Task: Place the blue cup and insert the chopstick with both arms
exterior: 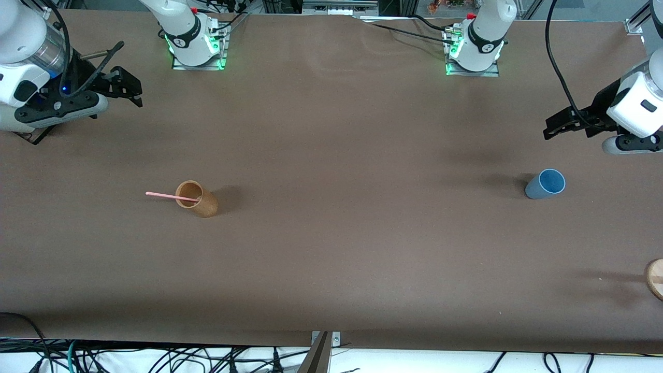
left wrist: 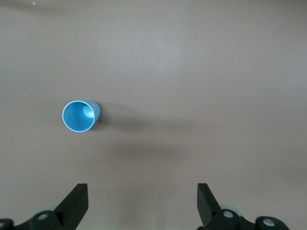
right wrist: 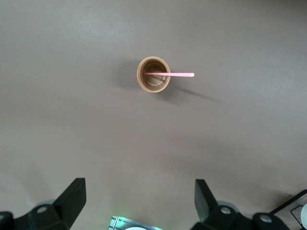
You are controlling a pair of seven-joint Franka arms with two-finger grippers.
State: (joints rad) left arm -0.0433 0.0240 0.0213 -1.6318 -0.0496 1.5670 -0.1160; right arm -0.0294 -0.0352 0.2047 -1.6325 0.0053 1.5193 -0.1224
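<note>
Currently hovering with jaws apart: left gripper (exterior: 553,128) over table near the small light-blue tapered plastic cup (exterior: 545,184), standing upright toward the left arm's end; right gripper (exterior: 127,85) waiting, well apart from the thin pale-pink chopstick (exterior: 171,196) leaning in the tan wooden-looking cup (exterior: 197,198). Likely handling light, rigid, slightly slippery; gripping across the cup's wall, and the stick's exposed upper length.

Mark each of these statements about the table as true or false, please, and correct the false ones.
1. The chopstick lies flat on the table. False: it stands tilted in the brown cup, leaning on its rim.
2. The blue cup stands upright and has nothing in it. True.
3. The left gripper holds the blue cup. False: it is open in the air above the table, near that cup.
4. The right gripper is open and holds nothing. True.
5. The two cups stand touching. False: they are wide apart, each toward a different arm's end of the table.
</note>
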